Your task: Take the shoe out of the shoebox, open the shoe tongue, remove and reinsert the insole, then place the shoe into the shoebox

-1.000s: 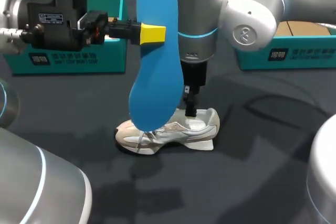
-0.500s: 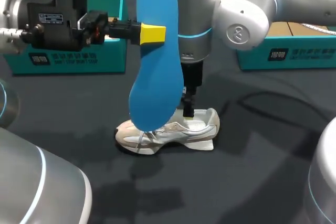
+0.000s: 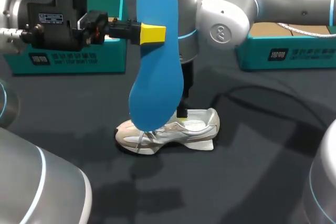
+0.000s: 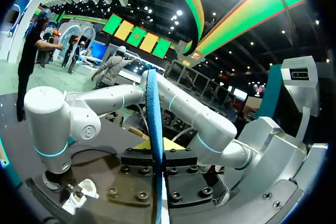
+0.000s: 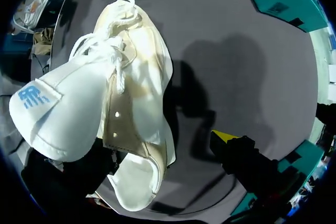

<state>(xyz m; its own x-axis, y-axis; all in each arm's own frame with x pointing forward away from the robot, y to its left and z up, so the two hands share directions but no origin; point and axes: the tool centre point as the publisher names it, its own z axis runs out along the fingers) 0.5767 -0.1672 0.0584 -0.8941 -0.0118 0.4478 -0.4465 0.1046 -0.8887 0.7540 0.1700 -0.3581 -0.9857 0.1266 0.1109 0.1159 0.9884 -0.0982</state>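
2 arms busy. Your left gripper [image 3: 152,33] clamped on blue insole [image 3: 156,56], held high, long side up-and-down, wide toe end pointing down. White shoe [image 3: 173,132] sits on table [image 3: 262,182] below, toe toward left arm's side, heel toward right arm's. Your right gripper [image 3: 182,115] down at shoe mouth, spread wide, gripping nothing. Tongue [image 5: 58,108] stands up beside it. Next job, I think: slide insole in. Shoe mouth lies under insole's low end, a bit toward heel. Left arm must tip insole flat along shoe.
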